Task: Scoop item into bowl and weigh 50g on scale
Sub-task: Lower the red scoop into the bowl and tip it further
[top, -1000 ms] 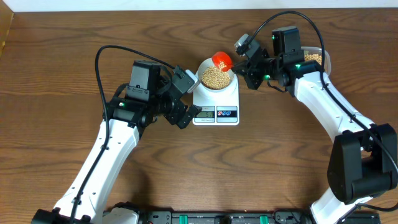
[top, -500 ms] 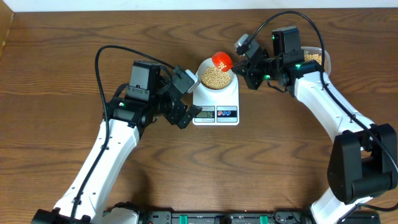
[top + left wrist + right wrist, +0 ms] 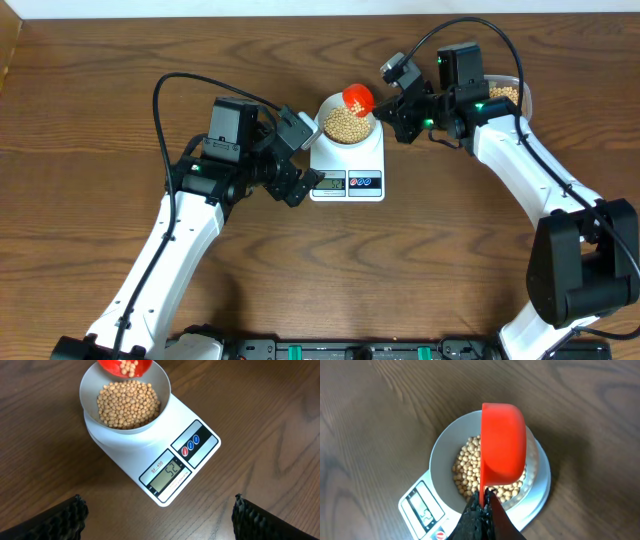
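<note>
Overhead view of a dark wooden desk [image 3: 100, 100] with my two arms reaching in from 6 o'clock. Near the centre sits the white scale [image 3: 347, 165], its grey display [image 3: 170, 474] and its red and blue buttons [image 3: 190, 446] along its 6 o'clock edge. The digits look like 52, though they are small. The pale bowl [image 3: 92, 385] stands on the scale's platform, filling the half toward 12 o'clock. It holds a heap of tan beans [image 3: 347, 123] that covers the bottom and leaves the upper wall bare. My right fingers [image 3: 484, 497] come in from 3 o'clock and are clenched on the thin handle of a red scoop [image 3: 357, 96]. The scoop hangs tilted over the bowl's rim at about 1 o'clock, with a few beans showing inside it. My left fingers [image 3: 160, 517] are spread wide and grasp nothing. They hover above the desk at the scale's 9 o'clock side, apart from it. A clear tub [image 3: 505, 95] with more beans in it lies at 3 o'clock of the bowl, partly hidden behind my right arm.
</note>
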`<state>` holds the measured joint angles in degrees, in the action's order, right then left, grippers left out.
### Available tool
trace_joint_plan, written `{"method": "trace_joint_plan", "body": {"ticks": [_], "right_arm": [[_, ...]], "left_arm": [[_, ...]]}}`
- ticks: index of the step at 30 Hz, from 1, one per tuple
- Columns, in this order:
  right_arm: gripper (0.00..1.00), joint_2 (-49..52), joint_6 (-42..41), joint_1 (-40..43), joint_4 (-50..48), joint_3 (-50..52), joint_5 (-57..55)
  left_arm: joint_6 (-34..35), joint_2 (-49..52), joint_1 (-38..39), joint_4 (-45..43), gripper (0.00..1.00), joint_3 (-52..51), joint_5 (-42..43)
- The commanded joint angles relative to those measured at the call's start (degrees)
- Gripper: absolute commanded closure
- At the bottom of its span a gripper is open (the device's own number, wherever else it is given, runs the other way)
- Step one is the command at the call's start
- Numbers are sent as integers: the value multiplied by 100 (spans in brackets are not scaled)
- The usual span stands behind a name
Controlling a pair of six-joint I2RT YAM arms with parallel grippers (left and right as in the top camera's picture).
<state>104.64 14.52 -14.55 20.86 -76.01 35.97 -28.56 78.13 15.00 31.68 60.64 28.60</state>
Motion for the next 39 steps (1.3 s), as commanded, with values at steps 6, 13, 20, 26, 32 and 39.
{"method": "trace_joint_plan", "body": {"ticks": [6,13,20,26,32,39], "right_arm": [[99,55,-313,-33,52,4,-101],[99,55,-313,-286,-50,4,-765],[99,55,-317,-566,-271,4,-1075],[99,55,-317,-680,-157,4,-1314],[99,55,-315,-688,-42,4,-1399],[99,90,-315,-688,107,7,-1657]], "left_arm": [[-57,2,2,2,5,-42,33],[-57,2,2,2,5,-42,33],[-57,2,2,2,5,-42,33],[-57,2,2,2,5,-42,33],[-57,2,2,2,5,-42,33],[-57,2,2,2,5,-42,33]]}}
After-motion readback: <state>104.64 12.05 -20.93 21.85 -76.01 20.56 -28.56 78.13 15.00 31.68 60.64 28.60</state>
